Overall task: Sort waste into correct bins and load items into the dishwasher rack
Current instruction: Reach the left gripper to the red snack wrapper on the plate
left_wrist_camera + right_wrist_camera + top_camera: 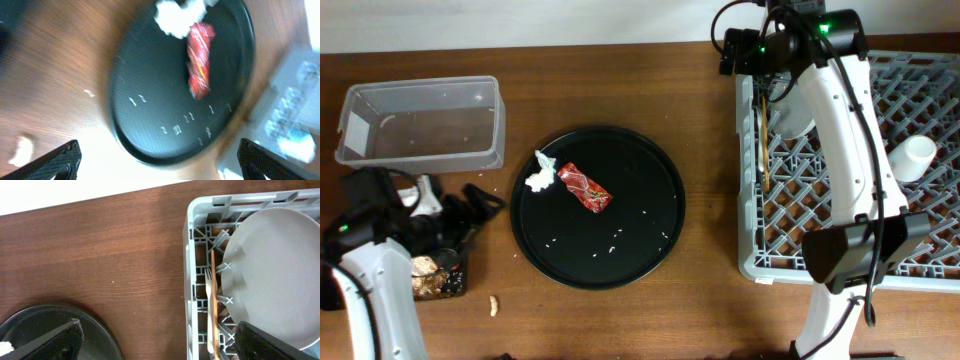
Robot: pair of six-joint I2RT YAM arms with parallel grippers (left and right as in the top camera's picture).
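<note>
A crumpled white tissue (540,175) and a red shiny wrapper (585,187) lie on the big round black tray (650,240) with scattered rice grains (610,238). They also show blurred in the left wrist view: the tissue (175,17) and the wrapper (200,60). My left gripper (478,203) (162,165) is open and empty, left of the round tray. The grey dishwasher rack (750,262) holds a white plate (280,275), a white fork (209,305), wooden chopsticks (760,130) and a white cup (915,155). My right gripper (732,52) (167,342) is open and empty at the rack's far left corner.
A clear plastic box (420,120) stands at the far left. A shallow black tray (440,278) with brown scraps sits beside my left arm. One scrap (492,304) lies on the table near the front. Bare wood lies between the round tray and the rack.
</note>
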